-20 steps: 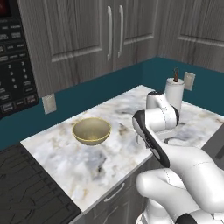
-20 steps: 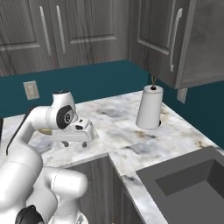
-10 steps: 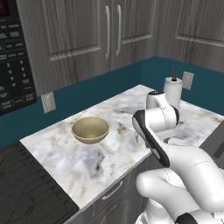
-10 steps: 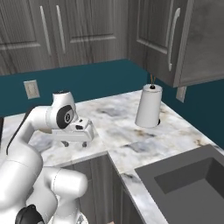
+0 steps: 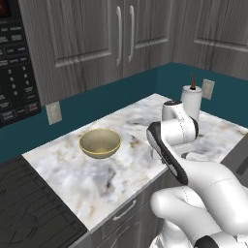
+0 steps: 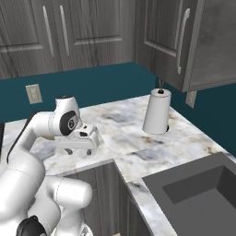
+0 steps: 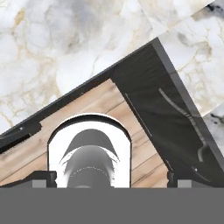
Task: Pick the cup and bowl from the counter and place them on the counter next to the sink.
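Observation:
The tan-yellow bowl [image 5: 100, 143] sits upright and empty on the white marble counter [image 5: 121, 169], left of the arm. The cup is out of view. My gripper [image 6: 79, 150] hangs just above the counter's front edge, well to the right of the bowl, pointing down. In the hand view its fingertips [image 7: 43, 177] stand wide apart at the bottom corners, so the gripper [image 7: 111, 180] is open with nothing between them. That view looks down past the counter [image 7: 65, 48] edge to the floor. The dark sink [image 6: 203, 189] lies sunk in the counter at the right.
A white paper-towel roll [image 6: 156, 113] stands at the back of the counter near the corner. A black stovetop [image 5: 29, 208] borders the counter on the left, with a microwave [image 5: 14, 68] above it. Grey wall cabinets [image 5: 111, 34] hang over the counter.
The hand has barely shifted over the counter edge. The jaws stay open and the bowl has not moved.

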Motion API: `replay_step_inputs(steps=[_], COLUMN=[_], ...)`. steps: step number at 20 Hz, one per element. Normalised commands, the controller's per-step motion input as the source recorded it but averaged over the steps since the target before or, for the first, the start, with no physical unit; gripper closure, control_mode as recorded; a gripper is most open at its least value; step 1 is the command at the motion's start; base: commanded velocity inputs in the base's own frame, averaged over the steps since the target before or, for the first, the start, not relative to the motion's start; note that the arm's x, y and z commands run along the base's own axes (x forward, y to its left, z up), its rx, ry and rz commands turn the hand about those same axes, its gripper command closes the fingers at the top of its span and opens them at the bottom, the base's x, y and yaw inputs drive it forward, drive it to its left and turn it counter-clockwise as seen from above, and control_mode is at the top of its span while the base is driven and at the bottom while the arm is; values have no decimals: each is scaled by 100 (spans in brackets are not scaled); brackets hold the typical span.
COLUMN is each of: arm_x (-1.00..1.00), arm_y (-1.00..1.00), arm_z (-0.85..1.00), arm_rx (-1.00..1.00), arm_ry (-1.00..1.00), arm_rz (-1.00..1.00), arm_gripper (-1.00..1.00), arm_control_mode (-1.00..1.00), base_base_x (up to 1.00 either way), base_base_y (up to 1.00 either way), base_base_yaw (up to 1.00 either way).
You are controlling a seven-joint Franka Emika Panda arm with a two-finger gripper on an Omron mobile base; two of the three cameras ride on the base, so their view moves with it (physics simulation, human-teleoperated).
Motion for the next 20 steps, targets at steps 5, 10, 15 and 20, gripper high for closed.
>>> replay_step_inputs(steps=[5,10,15,20], arm_x=[0,2,-4,23], arm_y=[0,0,-9,-19], arm_z=[0,0,-6,0], arm_rx=[0,0,8,16], arm_ry=[0,0,-13,-24], arm_rz=[0,1,3,0], arm_gripper=[-100,-100,-100,-100], arm_control_mode=[-100,-100,-100,-100], base_base_x=[0,0,0,0], base_base_y=[0,0,0,0], base_base_yaw=[0,0,0,0])
